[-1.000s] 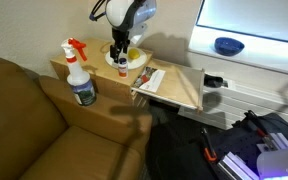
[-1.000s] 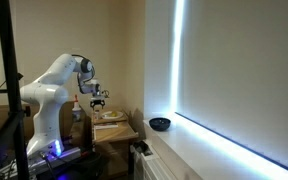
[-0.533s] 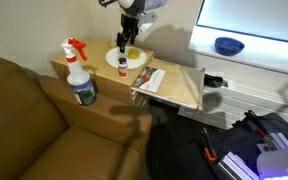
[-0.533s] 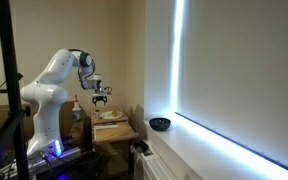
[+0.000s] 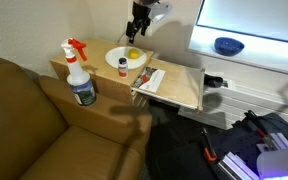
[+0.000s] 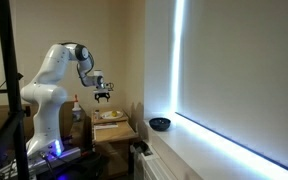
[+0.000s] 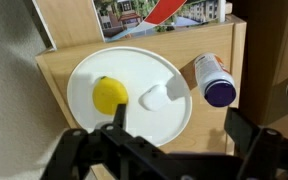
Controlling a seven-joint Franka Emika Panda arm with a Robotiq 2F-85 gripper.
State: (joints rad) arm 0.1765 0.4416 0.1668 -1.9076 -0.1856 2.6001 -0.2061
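- The gripper (image 5: 137,27) hangs in the air above the wooden side table (image 5: 104,85), with its jaws wide apart and nothing between them.
- In the wrist view, 2 dark fingers (image 7: 117,118) enter from 6 o'clock, over the near rim of a white plate (image 7: 84,75).
- A lemon (image 7: 109,95) lies on the plate, toward 9 o'clock of its middle.
- A small white lump (image 7: 164,97) lies on the same plate at 3 o'clock, apart from the lemon.
- A small bottle with a purple cap (image 7: 214,80) stands on the table just beside the plate's rim at 3 o'clock.
- In an exterior view, a spray bottle (image 5: 81,75) with a red trigger stands upright at 8 o'clock of the plate, well apart from it.
- A blue bowl (image 5: 228,45) sits on the window ledge, at 3 o'clock of the gripper.
- A brown couch (image 5: 29,120) touches the table's 7 o'clock side.
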